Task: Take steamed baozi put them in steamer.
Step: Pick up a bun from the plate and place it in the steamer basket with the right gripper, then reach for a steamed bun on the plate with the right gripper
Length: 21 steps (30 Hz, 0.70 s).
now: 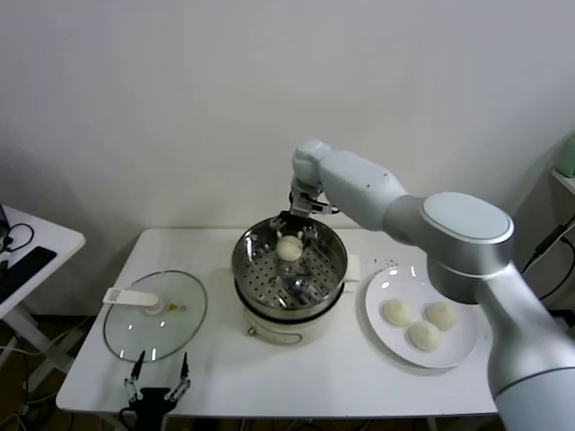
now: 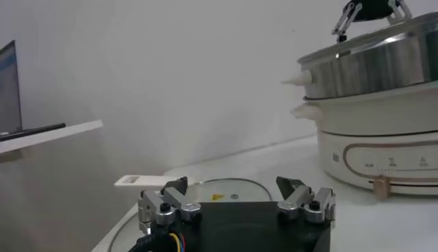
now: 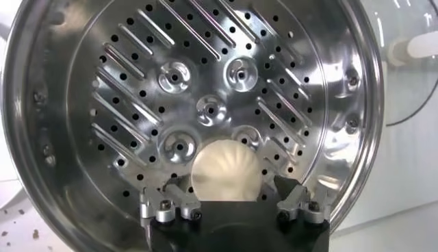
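The steamer (image 1: 246,266) stands mid-table, a shiny steel basket on a cream pot base. One steamed baozi (image 1: 289,249) lies on its perforated floor (image 3: 205,75), towards the far side. My right gripper (image 1: 297,222) hangs just above that bun (image 3: 226,171). It is open, its fingers (image 3: 171,195) on either side of the bun and clear of it. Three more baozi (image 1: 422,323) rest on a white plate (image 1: 382,289) to the right. My left gripper (image 1: 159,370) is parked open and empty at the table's front left.
A round glass lid (image 1: 154,314) with a white handle lies flat left of the steamer, just beyond the left gripper (image 2: 233,183). A side table with dark items stands at the far left (image 1: 27,256). A wall runs behind the table.
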{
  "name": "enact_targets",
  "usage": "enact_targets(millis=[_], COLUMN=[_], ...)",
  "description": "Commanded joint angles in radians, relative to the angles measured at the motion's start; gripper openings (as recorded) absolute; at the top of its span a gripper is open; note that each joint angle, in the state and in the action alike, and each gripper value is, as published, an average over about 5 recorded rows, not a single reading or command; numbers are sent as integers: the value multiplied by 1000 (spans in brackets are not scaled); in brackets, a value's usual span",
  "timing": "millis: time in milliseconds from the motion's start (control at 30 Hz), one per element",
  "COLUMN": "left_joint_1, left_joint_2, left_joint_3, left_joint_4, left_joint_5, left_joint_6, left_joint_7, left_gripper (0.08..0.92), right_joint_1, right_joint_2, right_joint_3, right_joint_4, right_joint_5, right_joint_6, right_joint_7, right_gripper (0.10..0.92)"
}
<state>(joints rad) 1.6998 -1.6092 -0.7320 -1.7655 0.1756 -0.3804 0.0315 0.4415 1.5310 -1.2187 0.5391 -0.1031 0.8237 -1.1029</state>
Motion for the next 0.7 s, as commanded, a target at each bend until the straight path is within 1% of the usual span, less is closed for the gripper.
enact_targets(millis=[33, 233, 300, 367, 533, 700], left_joint_1=[5, 9, 11, 13, 14, 11], left_joint_2=[-12, -12, -11, -11, -11, -11], left_joint_3=[-1, -2, -3, -4, -9, -7], left_joint_4=[-3, -6, -8, -9, -8, -6], left_joint_5=[2, 8, 10, 12, 16, 18], left_joint_6=[-1, -2, -3, -3, -5, -5], left_joint_7=[0, 0, 0, 0, 0, 0], left_gripper=[823, 823, 823, 823, 823, 823], right_joint_1=[62, 200, 249, 294, 369, 406], right_joint_2=[-46, -136, -169, -209, -330, -505], right_joint_3=[-56, -241, -303, -350, -445, -529], right_joint_4=[25, 99, 135, 177, 291, 500], right_joint_5=[135, 426, 534, 603, 641, 678], right_joint_6=[-3, -155, -241, -336, -496, -654], right_joint_7=[-34, -57, -49, -51, -51, -4], right_gripper=[823, 823, 823, 823, 823, 823])
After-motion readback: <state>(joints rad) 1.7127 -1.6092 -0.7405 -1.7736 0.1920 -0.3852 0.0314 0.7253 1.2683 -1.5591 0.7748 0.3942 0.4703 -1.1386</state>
